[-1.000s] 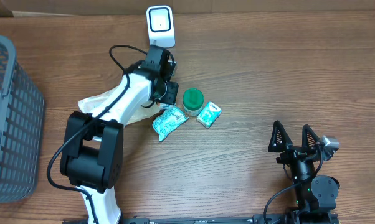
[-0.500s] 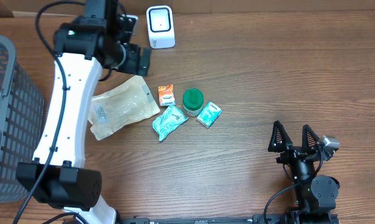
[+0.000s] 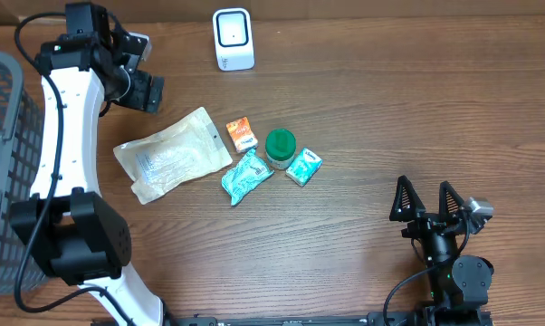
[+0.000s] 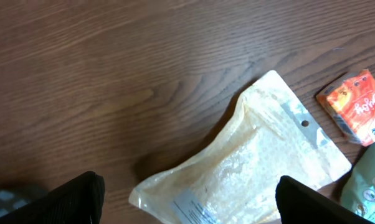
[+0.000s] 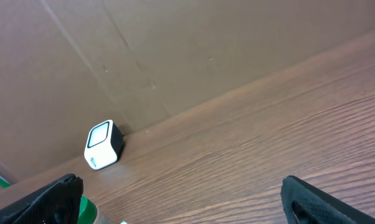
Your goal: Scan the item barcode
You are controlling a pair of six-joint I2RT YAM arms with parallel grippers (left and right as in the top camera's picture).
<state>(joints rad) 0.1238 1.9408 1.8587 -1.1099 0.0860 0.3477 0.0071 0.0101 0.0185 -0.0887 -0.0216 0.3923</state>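
Left hand [image 3: 146, 91] is hovering wide open, holding nothing, over the tabletop [image 3: 390, 109] at far left. Pouch [image 3: 173, 154] is lying flat just in front of it, beside the orange packet [image 3: 243, 135]. Scanner [image 3: 233, 38] is sitting at the back edge, apart from the pouch. Right hand [image 3: 428, 201] is idling open, empty, front right.

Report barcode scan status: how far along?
Done: nothing visibly scanned; no item is at the scanner. In hand: nothing; left hand open and empty near the clear pouch, right hand open, parked. Left: pouch, orange packet, green-lidded jar and two teal packets lie on the table.
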